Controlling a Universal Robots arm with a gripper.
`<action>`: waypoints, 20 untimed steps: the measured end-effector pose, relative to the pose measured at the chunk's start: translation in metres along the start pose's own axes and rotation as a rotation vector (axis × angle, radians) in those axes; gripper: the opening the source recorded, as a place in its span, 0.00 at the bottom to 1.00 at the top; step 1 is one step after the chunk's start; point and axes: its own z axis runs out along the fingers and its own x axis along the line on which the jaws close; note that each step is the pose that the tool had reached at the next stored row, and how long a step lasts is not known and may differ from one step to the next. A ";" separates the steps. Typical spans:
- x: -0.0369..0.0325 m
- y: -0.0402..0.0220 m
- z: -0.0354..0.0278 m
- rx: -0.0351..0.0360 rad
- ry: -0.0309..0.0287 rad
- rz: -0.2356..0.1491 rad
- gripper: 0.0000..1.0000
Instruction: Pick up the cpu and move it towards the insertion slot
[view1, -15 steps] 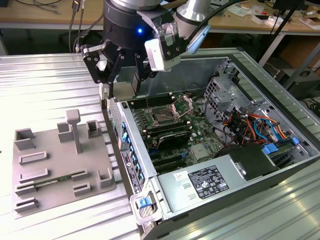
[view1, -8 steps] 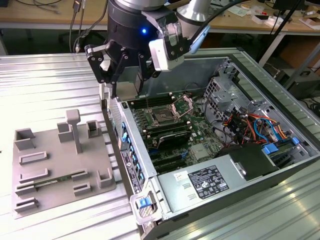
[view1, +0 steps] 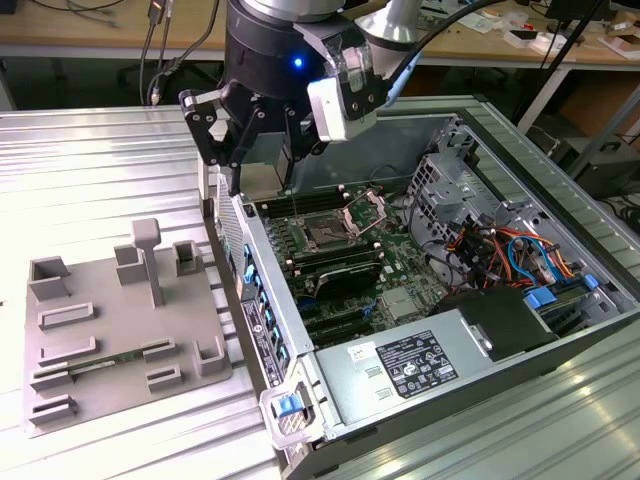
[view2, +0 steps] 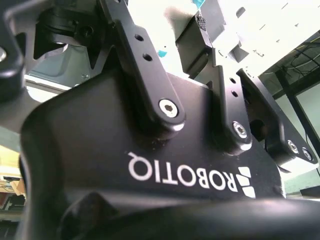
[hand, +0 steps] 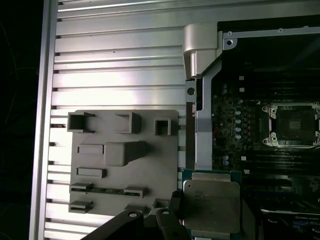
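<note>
I have the gripper (hand: 210, 220) clamped on the cpu (hand: 212, 205), lifted over the case wall so it clears; insertion slot (view1: 326, 234) lies open beyond, grey tray (view1: 110, 330) left behind on the tabletop (view1: 80, 170).

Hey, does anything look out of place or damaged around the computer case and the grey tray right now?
Nothing stands out. The cpu sits level in the gripper, the insertion slot is open and bare, and the grey tray lies flat.

Grippers: one, my gripper (view1: 262, 165).
CPUs: one cpu (hand: 212, 206).
Insertion slots: one insertion slot (view1: 327, 235) on the board.
Trays: one grey plastic tray (view1: 100, 330).
Computer cases: one open case (view1: 560, 185).
Power supplies: one power supply (view1: 400, 370).
</note>
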 end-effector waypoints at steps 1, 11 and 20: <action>-0.0005 0.0000 0.0000 0.0000 0.0000 0.000 0.55; -0.0099 -0.0001 0.0005 0.0000 0.0000 0.000 0.55; -0.0167 -0.0002 0.0009 -0.0001 0.0000 0.000 0.55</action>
